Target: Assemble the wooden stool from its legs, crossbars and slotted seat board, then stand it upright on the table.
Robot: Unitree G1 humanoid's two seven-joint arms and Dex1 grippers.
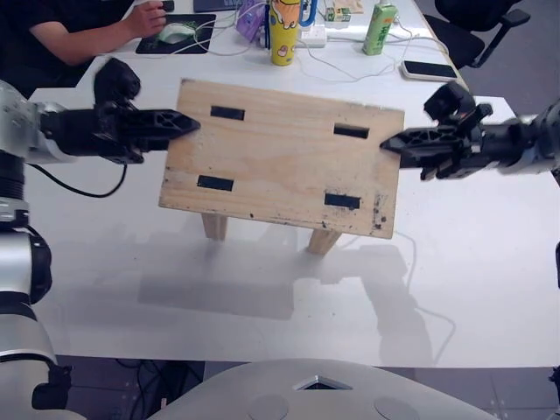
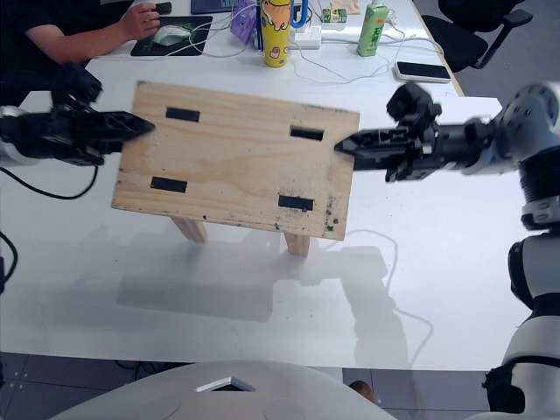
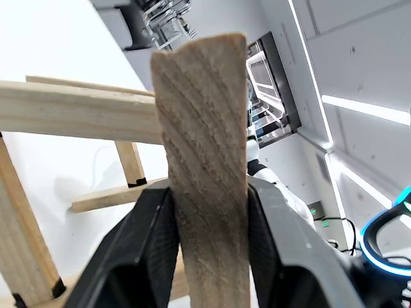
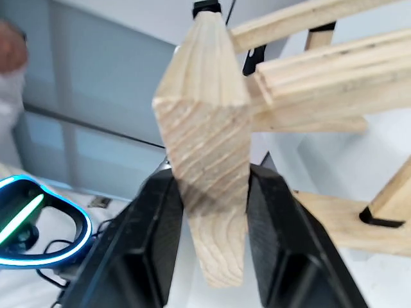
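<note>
Nearly there, by the look. Pinches slotted seat board (image 1: 280,157) at both short edges: 9 o'clock edge w/ left pincer (image 1: 188,125), 3 o'clock edge w/ right pincer (image 1: 389,144), both clamped tight on the wood. Holds it over mid worktop (image 1: 472,262), slots up, legs (image 1: 214,226) poking out below at 6 o'clock, crossbars (image 3: 70,112) already joined underneath. Looks fully assembled, slightly tilted. Can't tell re feet touching down. Remaining, prob.: set level, release both pincers, check stands upright.
</note>
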